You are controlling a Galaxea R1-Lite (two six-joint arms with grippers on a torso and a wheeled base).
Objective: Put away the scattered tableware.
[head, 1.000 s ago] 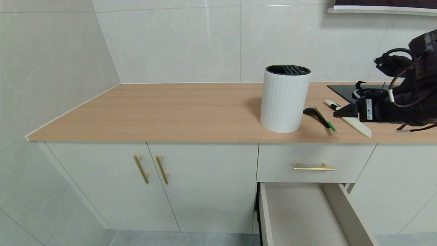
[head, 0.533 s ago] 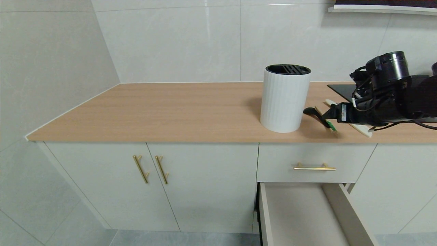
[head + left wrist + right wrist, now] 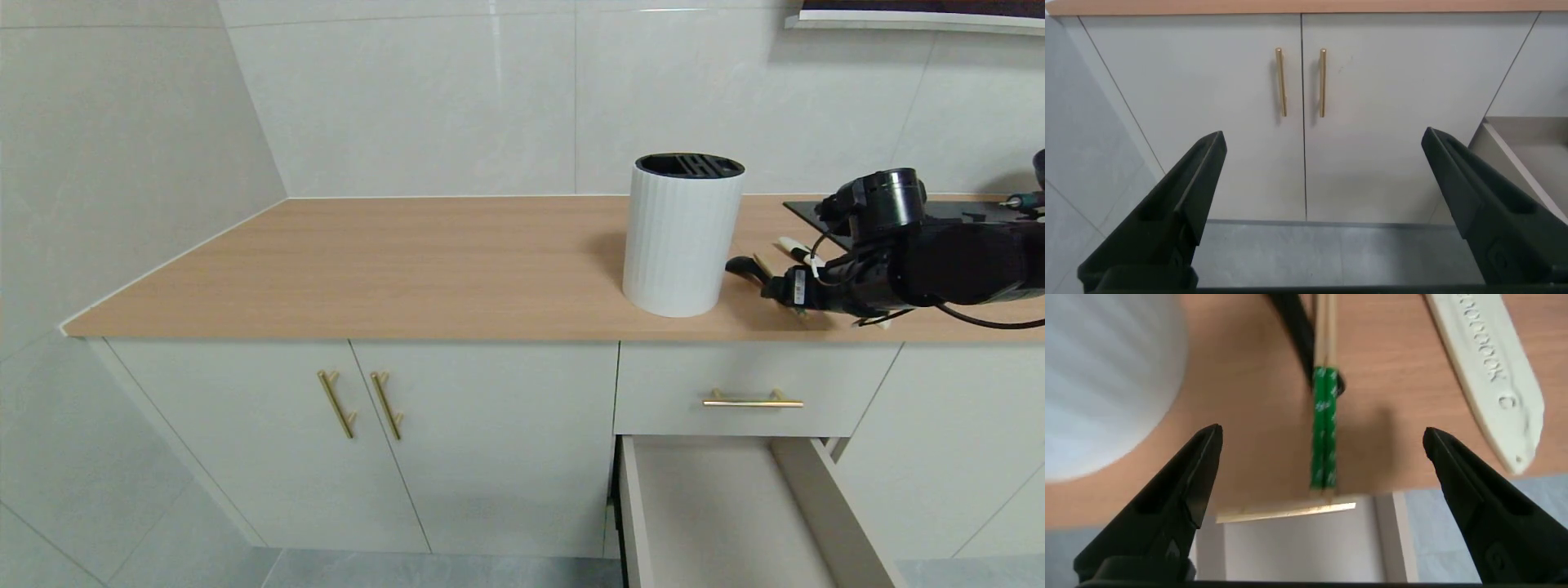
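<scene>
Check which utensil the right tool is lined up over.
The chopsticks with green ends: centred between the fingers of the open right tool. The black spoon lies beside them, the white knife farther off.

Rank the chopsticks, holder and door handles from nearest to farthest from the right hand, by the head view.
1. Chopsticks, on the counter, right at the tips of the right hand.
2. Holder, on the counter to the hand's left.
3. Door handles, lower down on the cabinet, far left.

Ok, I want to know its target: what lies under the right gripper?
The chopsticks, green-ended, lie on the counter beneath the open right gripper. A black spoon lies alongside; its handle slips under them, so its end is mostly covered.
</scene>
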